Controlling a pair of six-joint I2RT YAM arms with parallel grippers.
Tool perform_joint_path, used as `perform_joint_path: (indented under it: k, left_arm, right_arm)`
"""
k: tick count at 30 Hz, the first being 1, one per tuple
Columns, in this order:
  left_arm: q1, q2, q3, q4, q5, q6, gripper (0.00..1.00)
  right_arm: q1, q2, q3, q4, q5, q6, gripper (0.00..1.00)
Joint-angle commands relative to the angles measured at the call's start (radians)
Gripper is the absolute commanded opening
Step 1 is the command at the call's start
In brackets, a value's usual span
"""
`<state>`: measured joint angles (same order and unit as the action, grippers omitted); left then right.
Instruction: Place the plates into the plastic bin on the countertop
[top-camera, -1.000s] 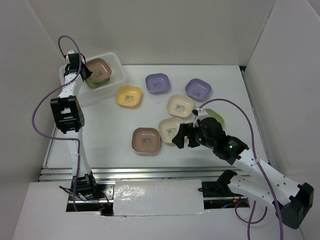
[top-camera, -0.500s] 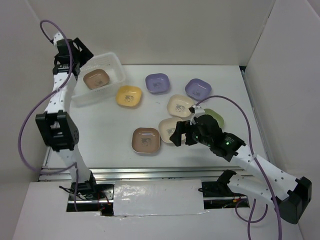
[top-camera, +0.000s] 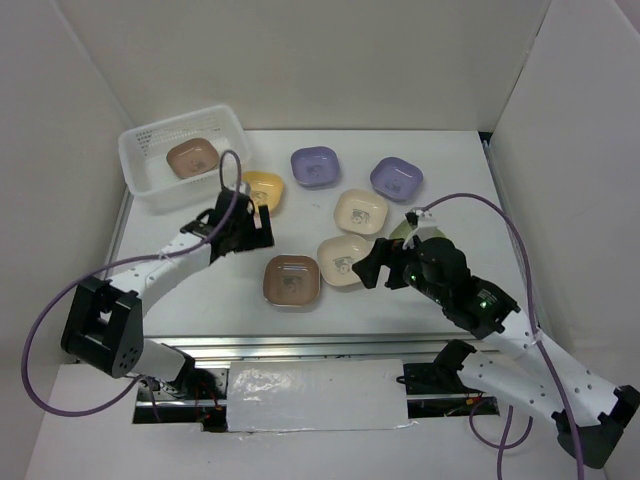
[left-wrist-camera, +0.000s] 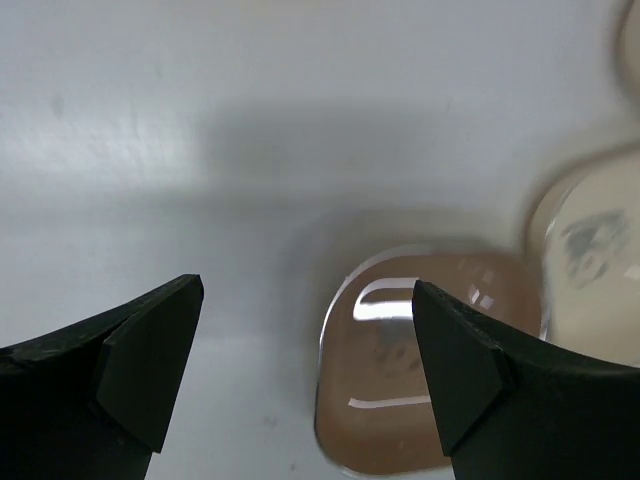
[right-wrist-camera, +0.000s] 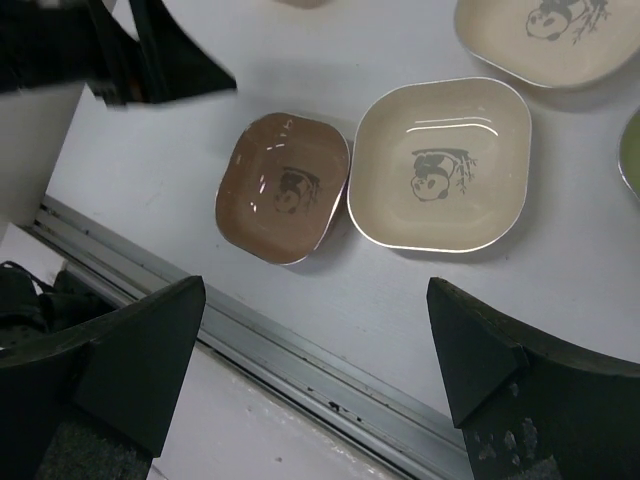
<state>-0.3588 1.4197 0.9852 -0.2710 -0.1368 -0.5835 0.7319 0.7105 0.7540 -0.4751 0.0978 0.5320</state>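
The plastic bin (top-camera: 137, 172) stands at the far left of the countertop (top-camera: 200, 240) with a brown plate (top-camera: 192, 157) inside. Loose plates lie on the countertop: yellow (top-camera: 264, 186), two purple (top-camera: 315, 165) (top-camera: 396, 177), two cream (top-camera: 360, 210) (top-camera: 340, 262) and another brown (top-camera: 291, 281). A green plate (top-camera: 403, 231) peeks out behind the right arm. My left gripper (top-camera: 262, 228) hangs open and empty between the yellow and brown plates; its wrist view shows the brown plate (left-wrist-camera: 420, 360) under the right finger. My right gripper (top-camera: 368, 270) is open and empty above the near cream plate (right-wrist-camera: 440, 165).
A metal rail (right-wrist-camera: 300, 370) runs along the front edge of the countertop, right below the right gripper (right-wrist-camera: 320, 390). White walls close in the left, back and right sides. The left gripper (right-wrist-camera: 150, 60) shows in the right wrist view's top left corner.
The left gripper opened over the bin, leaving the brown plate inside, then swung down to the middle of the countertop. The right arm shifted slightly right.
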Motion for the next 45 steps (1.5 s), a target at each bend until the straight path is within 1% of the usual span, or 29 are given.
perform_joint_path:
  k: [1, 7, 8, 10, 14, 16, 17, 18, 20, 21, 22, 24, 25, 28, 30, 31, 33, 34, 35, 36, 37, 38, 39, 40, 41, 42, 43, 44, 45]
  left_arm:
    - [-0.074, -0.114, -0.118, 0.015, -0.041, -0.007, 0.99]
    - [-0.127, -0.114, -0.284, 0.073, -0.070, -0.039, 0.97]
    - [-0.129, -0.095, -0.296, 0.079, -0.078, -0.050, 0.95]
    - [-0.134, -0.070, -0.316, 0.082, -0.099, -0.055, 0.83]
    - [-0.147, -0.002, -0.333, 0.104, -0.112, -0.076, 0.74]
    - [-0.166, 0.002, -0.323, 0.095, -0.124, -0.088, 0.55]
    - [-0.175, -0.011, -0.304, 0.082, -0.139, -0.096, 0.42]
    - [-0.184, -0.025, -0.296, 0.038, -0.159, -0.107, 0.20]
    - [-0.200, -0.082, -0.272, -0.020, -0.245, -0.143, 0.04]
    - [-0.200, -0.106, -0.267, -0.086, -0.273, -0.159, 0.00]
    - [-0.184, -0.163, -0.249, -0.129, -0.347, -0.202, 0.00]
    - [-0.125, -0.237, -0.231, -0.236, -0.412, -0.251, 0.00]
    - [-0.099, -0.317, -0.221, -0.244, -0.435, -0.268, 0.00]
    - [0.022, -0.434, -0.152, -0.208, -0.381, -0.236, 0.00]
    - [0.113, -0.433, -0.044, -0.200, -0.371, -0.236, 0.00]
    - [0.148, -0.389, 0.039, -0.192, -0.374, -0.240, 0.00]
    - [0.240, -0.314, 0.120, -0.192, -0.414, -0.265, 0.00]
    - [0.276, -0.220, 0.195, -0.157, -0.418, -0.274, 0.00]
    - [0.349, -0.168, 0.228, -0.124, -0.367, -0.268, 0.00]
    - [0.388, -0.115, 0.265, -0.085, -0.339, -0.245, 0.00]
    - [0.420, 0.004, 0.352, -0.054, -0.302, -0.240, 0.00]
    - [0.447, 0.069, 0.406, -0.007, -0.256, -0.228, 0.00]
    - [0.486, 0.131, 0.471, -0.005, -0.195, -0.213, 0.00]
    - [0.498, 0.268, 0.619, -0.016, -0.181, -0.210, 0.00]
    - [0.504, 0.335, 0.697, -0.034, -0.163, -0.193, 0.00]
    - [0.523, 0.476, 0.795, -0.081, -0.158, -0.197, 0.00]
    - [0.531, 0.539, 0.986, -0.112, -0.147, -0.190, 0.00]
    - [0.546, 0.611, 1.077, -0.187, -0.129, -0.191, 0.00]
    - [0.555, 0.731, 1.168, -0.210, -0.106, -0.188, 0.00]
  right_arm:
    - [-0.006, -0.042, 0.034, -0.034, 0.031, 0.022, 1.00]
    - [-0.005, -0.092, 0.011, -0.040, 0.011, 0.040, 1.00]
    - [-0.006, -0.101, 0.010, -0.042, 0.008, 0.043, 1.00]
    - [-0.006, -0.114, 0.010, -0.049, 0.000, 0.046, 1.00]
    - [-0.008, -0.146, 0.008, -0.063, 0.002, 0.051, 1.00]
    - [-0.003, -0.154, 0.010, -0.068, 0.005, 0.052, 1.00]
    - [-0.006, -0.157, 0.011, -0.071, 0.005, 0.052, 1.00]
    - [-0.003, -0.157, 0.010, -0.072, 0.005, 0.054, 1.00]
    - [-0.003, -0.158, 0.008, -0.073, 0.006, 0.052, 1.00]
    - [-0.003, -0.160, 0.008, -0.071, 0.008, 0.052, 1.00]
    - [-0.005, -0.158, 0.007, -0.069, 0.008, 0.052, 1.00]
    - [-0.003, -0.155, 0.002, -0.060, 0.005, 0.049, 1.00]
    - [-0.003, -0.149, 0.002, -0.056, 0.000, 0.049, 1.00]
    - [-0.003, -0.123, 0.001, -0.030, -0.006, 0.045, 1.00]
    - [-0.008, -0.102, 0.002, -0.007, -0.017, 0.039, 1.00]
    - [-0.008, -0.077, 0.005, 0.009, -0.017, 0.033, 1.00]
    - [-0.009, -0.051, 0.011, 0.024, -0.017, 0.029, 1.00]
    - [-0.012, -0.028, 0.011, 0.044, -0.021, 0.025, 1.00]
    - [-0.014, -0.014, 0.015, 0.055, -0.036, 0.025, 1.00]
    - [-0.015, 0.001, 0.015, 0.065, -0.046, 0.025, 1.00]
    - [-0.020, 0.026, 0.013, 0.090, -0.056, 0.019, 1.00]
    - [-0.022, 0.043, 0.011, 0.102, -0.067, 0.019, 1.00]
    - [-0.025, 0.073, 0.013, 0.111, -0.084, 0.016, 1.00]
    - [-0.032, 0.092, 0.016, 0.119, -0.090, 0.008, 1.00]
    - [-0.035, 0.110, 0.021, 0.118, -0.092, 0.006, 1.00]
    - [-0.037, 0.145, 0.033, 0.118, -0.093, 0.002, 1.00]
    - [-0.037, 0.162, 0.036, 0.119, -0.093, -0.006, 1.00]
    - [-0.040, 0.173, 0.041, 0.124, -0.119, -0.009, 1.00]
    - [-0.043, 0.196, 0.041, 0.127, -0.122, -0.012, 1.00]
